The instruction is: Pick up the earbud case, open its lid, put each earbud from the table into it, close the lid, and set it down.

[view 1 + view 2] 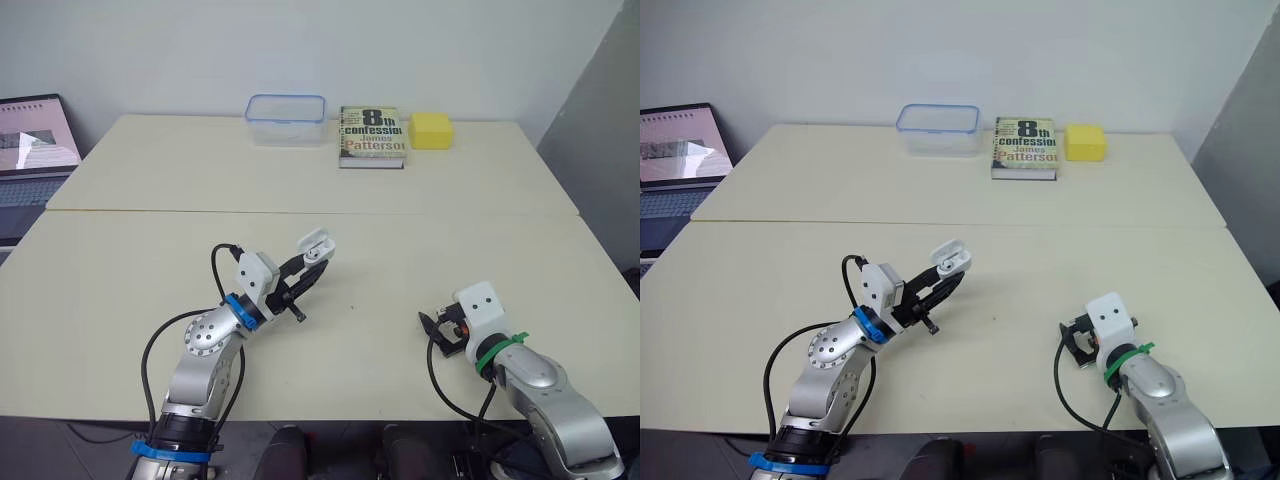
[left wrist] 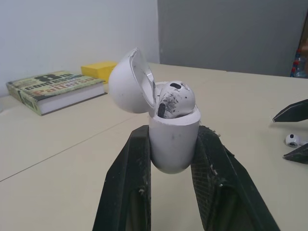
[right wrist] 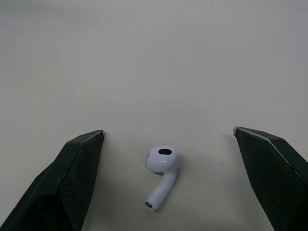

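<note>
The earbud case (image 2: 174,149) is pinched upright in the left gripper (image 2: 173,131), its lid (image 2: 127,84) open over a seated earbud (image 2: 175,98), ready for the other. The loose earbud (image 3: 162,166) on the surface (image 3: 144,57) is straddled by the spread right gripper (image 3: 168,131).

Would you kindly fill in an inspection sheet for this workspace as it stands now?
Surface: two cream tables butted along a seam.
Job's things: white earbud case, lid open, held by the left gripper; seated earbud in it; loose earbud lying on the table.
Clutter: clear plastic container with blue rim, paperback book and yellow block along the far edge.
Grippers: left gripper shut on the case; right gripper open, fingers either side of the loose earbud, not touching it.
Cables: left black cable and right black cable loop by the arms.
Surroundings: open laptop far left; white wall behind.
</note>
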`<state>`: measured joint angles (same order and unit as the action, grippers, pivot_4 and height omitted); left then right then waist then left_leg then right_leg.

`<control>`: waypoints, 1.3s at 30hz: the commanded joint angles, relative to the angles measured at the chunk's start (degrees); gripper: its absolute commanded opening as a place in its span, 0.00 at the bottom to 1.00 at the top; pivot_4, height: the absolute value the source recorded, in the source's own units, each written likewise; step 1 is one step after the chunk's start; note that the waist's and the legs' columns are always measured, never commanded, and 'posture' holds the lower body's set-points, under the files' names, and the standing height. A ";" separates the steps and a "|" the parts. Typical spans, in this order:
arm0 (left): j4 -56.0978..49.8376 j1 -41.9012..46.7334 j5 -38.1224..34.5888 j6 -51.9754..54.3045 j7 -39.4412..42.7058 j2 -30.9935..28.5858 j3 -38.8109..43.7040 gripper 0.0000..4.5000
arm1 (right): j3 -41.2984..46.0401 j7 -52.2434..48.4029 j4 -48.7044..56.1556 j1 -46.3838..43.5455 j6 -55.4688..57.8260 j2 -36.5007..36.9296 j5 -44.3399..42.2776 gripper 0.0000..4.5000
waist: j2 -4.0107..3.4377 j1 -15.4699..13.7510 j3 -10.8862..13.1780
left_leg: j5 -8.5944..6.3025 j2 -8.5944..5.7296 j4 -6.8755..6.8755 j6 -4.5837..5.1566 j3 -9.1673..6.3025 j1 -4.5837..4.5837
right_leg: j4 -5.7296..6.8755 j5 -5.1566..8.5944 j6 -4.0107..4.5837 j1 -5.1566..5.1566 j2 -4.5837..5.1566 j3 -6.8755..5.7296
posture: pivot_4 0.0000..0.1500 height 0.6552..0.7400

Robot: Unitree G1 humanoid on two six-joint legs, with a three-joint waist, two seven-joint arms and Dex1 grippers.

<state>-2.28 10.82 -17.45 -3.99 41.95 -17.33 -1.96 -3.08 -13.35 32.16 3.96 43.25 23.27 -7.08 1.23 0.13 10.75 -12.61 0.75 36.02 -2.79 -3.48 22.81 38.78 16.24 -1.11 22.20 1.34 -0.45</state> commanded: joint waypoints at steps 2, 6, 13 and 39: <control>-2.67 0.26 -0.17 -0.32 -0.17 -0.18 -0.06 0.17 | 1.70 0.40 -0.04 1.48 2.76 -1.35 -0.76 0.88 | 0.00 0.00 -0.01 | 0.00 0.02 0.00 0.00 -0.01 -0.01 | 0.01 0.00 0.00 0.00 -0.01 0.00 | 1.00 1.00; -3.01 0.09 -0.10 -0.06 -0.44 -0.31 0.06 0.17 | 3.01 0.15 2.20 2.68 5.56 -2.28 -2.34 0.56 | 0.00 -0.16 -0.01 | 0.00 0.01 -0.01 0.00 -0.02 0.03 | -0.02 0.00 0.00 0.00 -0.01 -0.01 | 1.00 1.00; -4.07 -0.11 -0.20 0.77 -0.72 -0.40 -0.04 0.17 | 5.80 -3.43 7.28 2.30 10.26 0.27 -6.67 0.09 | 0.00 -0.20 -0.01 | 0.00 -0.03 0.01 0.00 -0.04 0.05 | -0.04 0.00 0.00 -0.01 0.03 -0.02 | 1.00 1.00; -12.15 -6.38 -0.20 4.94 -4.85 -0.18 -1.05 0.17 | -7.04 -67.23 -31.18 -14.10 -42.54 42.77 1.30 0.09 | 0.00 -0.03 0.04 | 0.00 0.00 0.03 0.00 0.07 0.00 | -0.07 0.00 0.00 -0.02 0.00 0.03 | 1.00 1.00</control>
<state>-11.75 4.39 -17.39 1.15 37.43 -17.52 -3.09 -9.75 -78.98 1.50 -9.74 1.60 66.02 -6.38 1.22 0.10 10.79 -12.61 0.76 36.04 -2.78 -3.39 22.80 38.71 16.23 -1.11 22.18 1.34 -0.41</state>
